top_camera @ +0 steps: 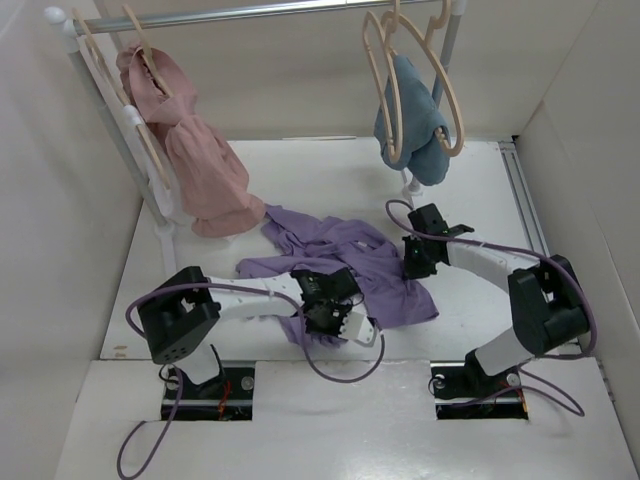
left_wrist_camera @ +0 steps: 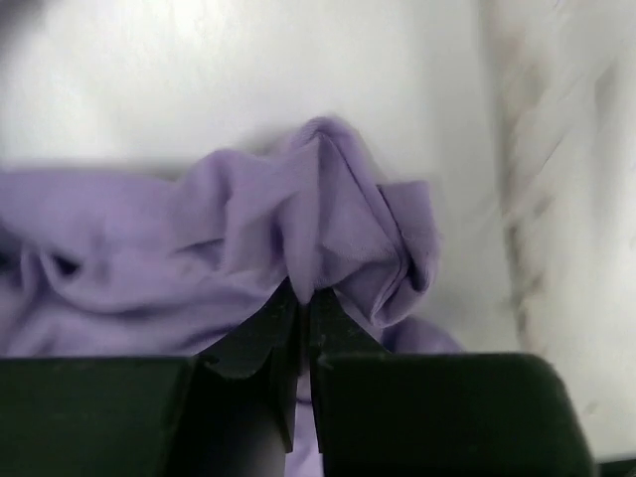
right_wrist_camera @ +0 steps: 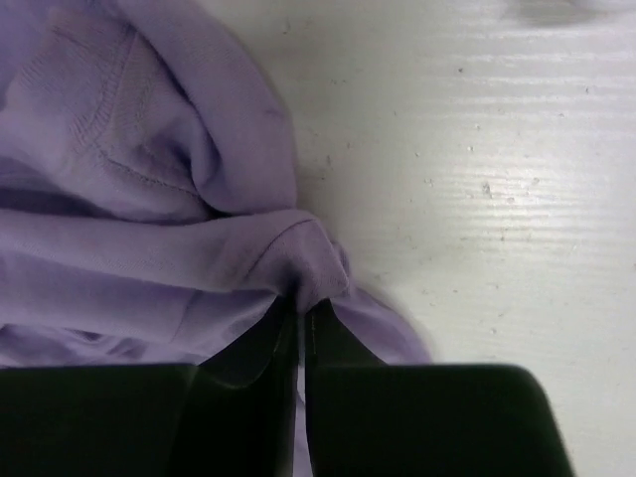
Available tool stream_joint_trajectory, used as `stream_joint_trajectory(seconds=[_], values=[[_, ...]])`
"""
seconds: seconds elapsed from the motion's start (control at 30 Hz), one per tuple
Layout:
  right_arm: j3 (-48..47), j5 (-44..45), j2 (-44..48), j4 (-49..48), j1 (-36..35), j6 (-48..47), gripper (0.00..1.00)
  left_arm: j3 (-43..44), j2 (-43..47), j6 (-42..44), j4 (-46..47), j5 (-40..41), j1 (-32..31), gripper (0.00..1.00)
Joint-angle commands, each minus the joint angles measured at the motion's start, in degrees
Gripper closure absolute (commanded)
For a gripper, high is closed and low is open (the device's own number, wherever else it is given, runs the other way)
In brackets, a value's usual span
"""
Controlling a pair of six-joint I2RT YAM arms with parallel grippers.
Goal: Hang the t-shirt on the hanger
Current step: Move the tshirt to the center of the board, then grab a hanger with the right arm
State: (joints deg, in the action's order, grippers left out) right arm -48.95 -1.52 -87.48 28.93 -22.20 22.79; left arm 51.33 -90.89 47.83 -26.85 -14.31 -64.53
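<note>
The lavender t-shirt (top_camera: 340, 255) lies crumpled on the white table between my two arms. My left gripper (top_camera: 335, 318) is shut on a fold of it at its near edge; the left wrist view shows the fabric (left_wrist_camera: 318, 219) bunched up from between the closed fingers (left_wrist_camera: 303, 303). My right gripper (top_camera: 413, 262) is shut on the shirt's right edge; the right wrist view shows a pinched fold (right_wrist_camera: 298, 263) at the fingertips (right_wrist_camera: 301, 308). Pale-beige hangers (top_camera: 420, 70) hang on the rail at the back right, apart from the shirt.
A pink ruffled garment (top_camera: 195, 160) hangs on a hanger at the back left. A blue-teal cloth (top_camera: 412, 125) hangs at the back right. The metal rail (top_camera: 250, 12) spans the back. White walls enclose the table.
</note>
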Motion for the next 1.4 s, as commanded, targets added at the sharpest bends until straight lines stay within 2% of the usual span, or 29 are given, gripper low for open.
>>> stream_joint_trajectory(seconds=[0.0, 0.03, 0.1, 0.13, 0.17, 0.2, 0.23, 0.3, 0.43, 0.47, 0.57, 0.6, 0.63, 0.67, 0.7, 0.73, 0.8, 0.87, 0.97, 1.0, 1.03, 1.17, 1.27, 1.37], values=[[1.13, 1.33, 3.27, -3.09, 0.31, 2.35, 1.00, -0.70, 4.28, 4.79, -11.24, 5.68, 7.01, 1.00], [2.35, 1.34, 4.76, -3.09, 1.36, 2.87, 1.00, -0.71, 6.58, 11.34, -15.03, 5.69, 9.84, 1.00], [5.35, 0.55, 8.36, -3.09, 2.77, 3.49, 1.00, -1.23, 12.20, 18.66, -21.55, 5.69, 15.90, 1.00], [5.88, 0.03, 9.16, -1.78, 3.29, 4.02, 1.00, -1.93, 18.23, 22.53, -27.06, 6.91, 20.89, 1.00], [5.88, 0.02, 9.17, -0.73, 3.30, 4.02, 1.00, -2.46, 21.25, 28.92, -29.03, 8.23, 22.33, 1.00], [6.49, 0.02, 9.87, 0.24, 2.69, 4.63, 1.00, -3.07, 24.15, 31.07, -30.61, 9.63, 22.87, 1.00], [6.50, 0.02, 9.87, 1.04, 2.68, 4.64, 1.00, -4.82, 29.14, 33.18, -33.85, 10.95, 22.87, 1.00], [7.90, 0.02, 10.57, 2.97, 2.07, 5.43, 1.00, -5.54, 32.87, 36.09, -36.68, 11.84, 22.87, 1.00], [10.36, 0.02, 16.61, 6.22, 1.54, 8.06, 1.00, -7.21, 35.61, 32.24, -37.66, 9.38, 22.35, 1.00], [10.36, 0.02, 18.03, 7.36, 1.54, 8.06, 0.97, -7.21, 34.91, 32.23, -37.66, 9.38, 22.35, 0.87], [10.89, 1.00, 23.04, 11.50, 1.54, 10.34, 0.90, -7.21, 33.24, 31.10, -37.66, 9.99, 22.35, 0.71], [10.89, 0.99, 23.84, 12.98, 1.02, 10.87, 0.80, -7.21, 32.71, 30.48, -37.66, 10.00, 22.35, 0.58], [10.28, 0.99, 24.37, 13.00, 1.01, 10.88, 0.59, -7.21, 32.10, 29.35, -37.66, 10.00, 22.35, 0.50], [9.32, 0.47, 25.25, 13.00, 1.01, 10.88, 0.21, -6.43, 32.09, 28.29, -36.36, 10.00, 22.35, 0.29], [8.53, 0.46, 25.26, 13.00, 0.14, 10.88, 0.09, -5.55, 32.88, 27.06, -33.30, 10.00, 22.35, 0.00], [7.56, 1.60, 26.04, 13.00, -1.17, 10.27, 0.00, -5.02, 33.41, 25.05, -31.70, 10.52, 22.35, 0.00], [3.44, 4.23, 26.74, 13.61, -3.37, 8.86, 0.00, -3.88, 34.90, 23.46, -27.84, 10.53, 22.35, 0.00], [-0.86, 11.08, 28.15, 16.15, -7.74, 8.85, 0.00, -3.87, 37.97, 18.90, -19.14, 10.53, 22.35, 0.00], [-2.47, 16.97, 31.66, 16.86, -11.63, 8.85, 0.00, -5.88, 41.05, 13.89, -8.25, 5.72, 22.35, 0.00], [-2.47, 16.99, 32.98, 16.86, -12.16, 8.33, 0.00, -6.59, 41.06, 10.91, -5.09, 4.56, 22.35, 0.00], [-2.47, 16.20, 35.95, 16.17, -13.04, 6.59, 0.00, -7.73, 41.06, 3.83, 1.21, 3.77, 22.35, 0.00], [-5.27, 17.42, 44.40, 18.00, -16.64, 4.12, 0.00, -7.74, 39.05, -8.33, 9.25, 0.78, 22.35, 0.00], [-8.44, 17.17, 52.29, 19.59, -21.21, 0.27, 0.11, -7.21, 36.85, -12.84, 11.46, -2.74, 22.35, 0.00], [-12.30, 12.43, 57.32, 16.96, -23.50, -2.65, 0.17, -7.21, 32.63, -18.73, 15.94, -1.08, 21.11, 0.00]])
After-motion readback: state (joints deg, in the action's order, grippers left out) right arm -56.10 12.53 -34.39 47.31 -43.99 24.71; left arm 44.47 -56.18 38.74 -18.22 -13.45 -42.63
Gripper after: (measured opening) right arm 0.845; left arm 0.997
